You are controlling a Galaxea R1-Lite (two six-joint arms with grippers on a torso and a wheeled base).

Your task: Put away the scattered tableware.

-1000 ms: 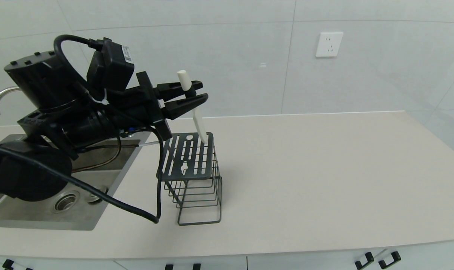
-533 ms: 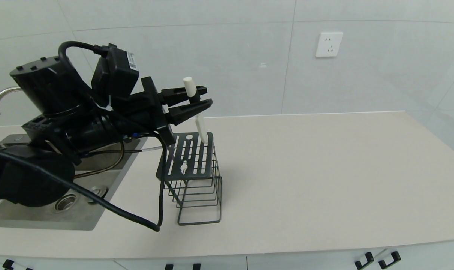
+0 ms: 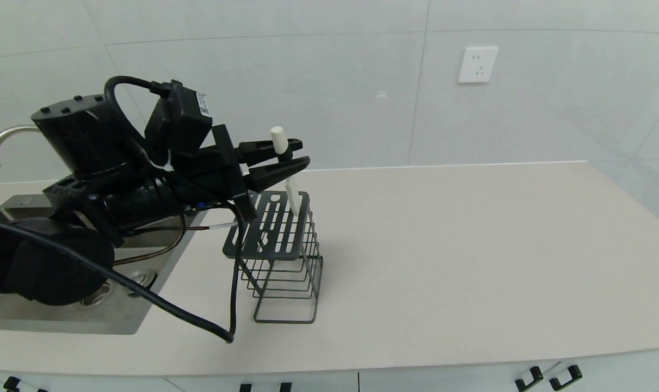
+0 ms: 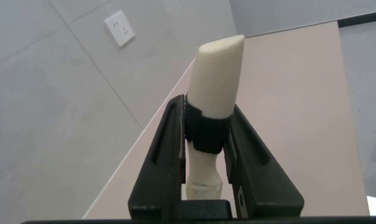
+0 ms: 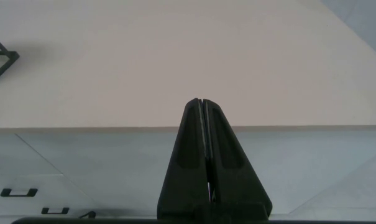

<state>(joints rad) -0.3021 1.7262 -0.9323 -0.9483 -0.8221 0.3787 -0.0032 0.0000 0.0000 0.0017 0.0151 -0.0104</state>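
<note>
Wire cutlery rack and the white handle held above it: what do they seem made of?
Cutlery rack: thin rods and a slotted top plate, all matte black, so likely coated metal. Utensil handle, clamped in the left hand: smooth, matte off-white with no grain showing, probably plastic, possibly ceramic.

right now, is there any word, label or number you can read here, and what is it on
No text reads clearly.
On the white sticker on the left wrist camera: print, too small to read.
On the wall socket: no words, only slots.
On the white utensil handle in the left gripper and the wire rack: no marks seen.
</note>
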